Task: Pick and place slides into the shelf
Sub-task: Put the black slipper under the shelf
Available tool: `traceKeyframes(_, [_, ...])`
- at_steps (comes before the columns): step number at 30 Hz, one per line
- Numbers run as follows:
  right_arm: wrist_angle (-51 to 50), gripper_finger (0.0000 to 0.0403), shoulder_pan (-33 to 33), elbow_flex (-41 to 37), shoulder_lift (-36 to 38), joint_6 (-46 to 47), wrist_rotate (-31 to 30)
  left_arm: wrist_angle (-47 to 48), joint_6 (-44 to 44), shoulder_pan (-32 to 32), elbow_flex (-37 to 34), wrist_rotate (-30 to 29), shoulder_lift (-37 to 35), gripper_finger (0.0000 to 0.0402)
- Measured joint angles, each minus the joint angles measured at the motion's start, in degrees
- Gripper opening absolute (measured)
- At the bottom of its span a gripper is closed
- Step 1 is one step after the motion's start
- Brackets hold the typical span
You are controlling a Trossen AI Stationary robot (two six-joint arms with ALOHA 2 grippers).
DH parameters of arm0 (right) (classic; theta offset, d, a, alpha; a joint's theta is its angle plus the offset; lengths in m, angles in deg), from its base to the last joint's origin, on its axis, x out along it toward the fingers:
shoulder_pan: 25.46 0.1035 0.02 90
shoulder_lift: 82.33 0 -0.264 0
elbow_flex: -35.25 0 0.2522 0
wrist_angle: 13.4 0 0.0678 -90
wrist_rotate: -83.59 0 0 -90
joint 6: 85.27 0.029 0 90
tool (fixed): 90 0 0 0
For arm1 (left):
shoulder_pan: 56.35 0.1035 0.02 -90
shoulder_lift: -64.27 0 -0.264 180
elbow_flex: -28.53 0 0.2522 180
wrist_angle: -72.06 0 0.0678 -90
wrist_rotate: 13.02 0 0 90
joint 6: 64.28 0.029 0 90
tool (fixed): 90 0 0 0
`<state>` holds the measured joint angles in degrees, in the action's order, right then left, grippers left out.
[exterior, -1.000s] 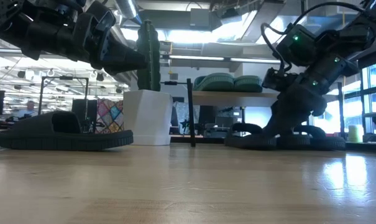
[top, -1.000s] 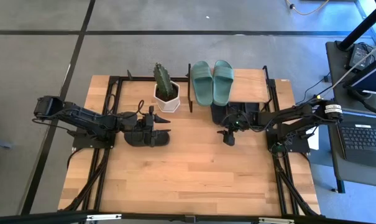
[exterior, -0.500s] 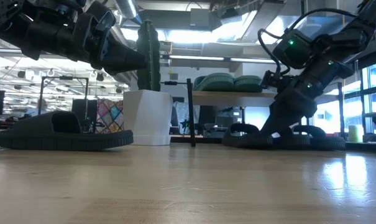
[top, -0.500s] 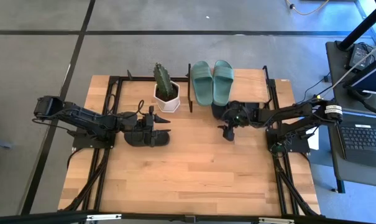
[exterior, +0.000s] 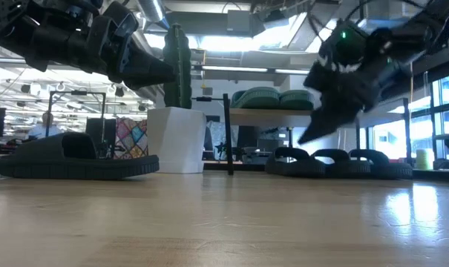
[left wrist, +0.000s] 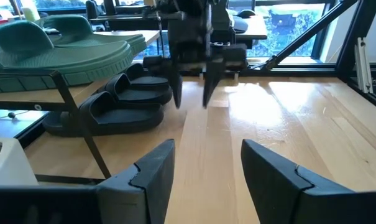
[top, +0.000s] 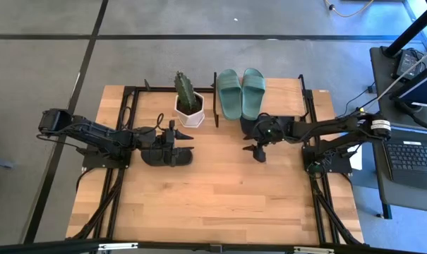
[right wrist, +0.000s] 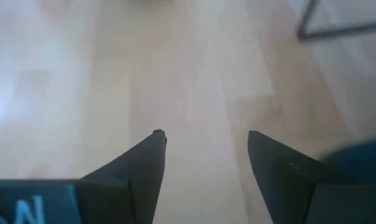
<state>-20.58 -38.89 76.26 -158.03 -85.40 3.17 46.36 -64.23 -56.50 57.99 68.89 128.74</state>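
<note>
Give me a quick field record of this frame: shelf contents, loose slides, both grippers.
shelf top: green pair on the shelf
shelf lower tier: black slides
loose slide: black slide on the table, under the left gripper
left gripper: open, empty, hovering
right gripper: open, empty, in front of the shelf
other: potted cactus

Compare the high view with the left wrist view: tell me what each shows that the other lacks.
Only the high view shows the green cactus in its white pot and the black slide under the left gripper. Only the left wrist view clearly shows black slides on the rack's lower tier. Both show the sage-green foam slides on the wooden-topped shelf and the open right gripper.
</note>
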Motion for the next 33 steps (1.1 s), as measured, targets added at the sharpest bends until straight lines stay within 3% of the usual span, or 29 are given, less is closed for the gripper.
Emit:
traceKeyframes(6, [-11.7, 0.0227, 2.3, 4.2, 7.7, -1.6, 1.0, 1.5, -2.4, -0.8, 0.0, -0.1, 0.0, 0.0176])
traceKeyframes(9, [-16.3, 0.0227, 3.5, 4.3, 12.8, -1.4, 1.0, 8.2, -4.6, -2.5, 1.6, -0.3, -1.4, 0.0176])
traceKeyframes(12, [-17.9, 0.0227, 4.5, 4.3, 16.7, -1.0, -0.3, 29.6, -12.2, -4.5, 8.8, -5.5, -2.8, 0.0176])
traceKeyframes(16, [-18.0, 0.0227, 5.0, 4.3, 19.5, -1.9, -3.1, 63.3, -28.5, -8.1, 23.1, -18.4, -0.3, 0.0176])
traceKeyframes(20, [-18.4, 0.0227, 4.9, 4.3, 19.5, -2.3, -4.0, 84.8, -47.1, -10.6, 34.0, -19.4, 3.8, 0.0176])
traceKeyframes(26, [-18.4, 0.0227, 4.9, 4.3, 18.5, -4.0, -4.1, 98.1, -62.4, -12.8, 39.8, -17.3, 13.5, 0.0176])
traceKeyframes(33, [-18.5, 0.0227, 4.9, 4.3, 18.4, -4.6, -4.1, 101.6, -71.9, -12.9, 40.1, -10.8, 25.4, 0.0176])
